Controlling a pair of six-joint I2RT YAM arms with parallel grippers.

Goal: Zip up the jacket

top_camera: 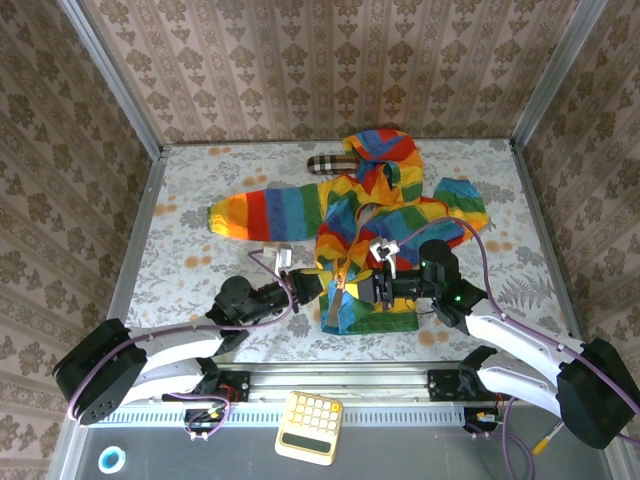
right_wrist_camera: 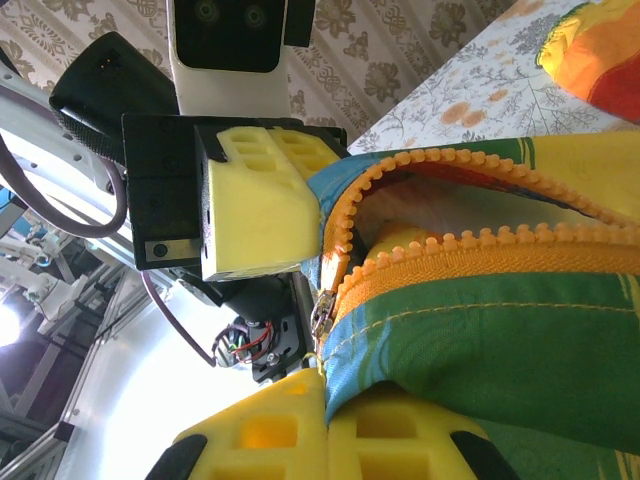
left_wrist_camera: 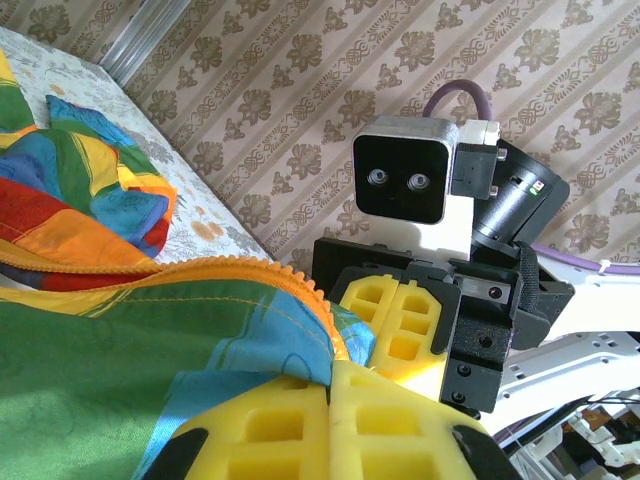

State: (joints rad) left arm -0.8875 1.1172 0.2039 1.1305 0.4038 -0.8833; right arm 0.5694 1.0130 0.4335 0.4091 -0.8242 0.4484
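The jacket (top_camera: 400,215) lies on the counter (top_camera: 200,290), its near hem pinched by both the left tool (top_camera: 312,286) and right tool (top_camera: 372,290). The zipper slider (right_wrist_camera: 322,318) seems nearest the right tool; the teeth (right_wrist_camera: 470,240) run straight away toward the hood (top_camera: 385,148).

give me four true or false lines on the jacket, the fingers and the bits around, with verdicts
1. The rainbow-striped hooded fabric jacket has its orange zipper closed to the collar. False: the teeth stand apart above the slider.
2. The left fingers and right fingers each pinch the jacket's hem. True.
3. The small tan-black-white plaid cloth lies beside the hood. True.
4. The pale yellow calculator lies on the jacket. False: it sits at the near edge between the arm bases.
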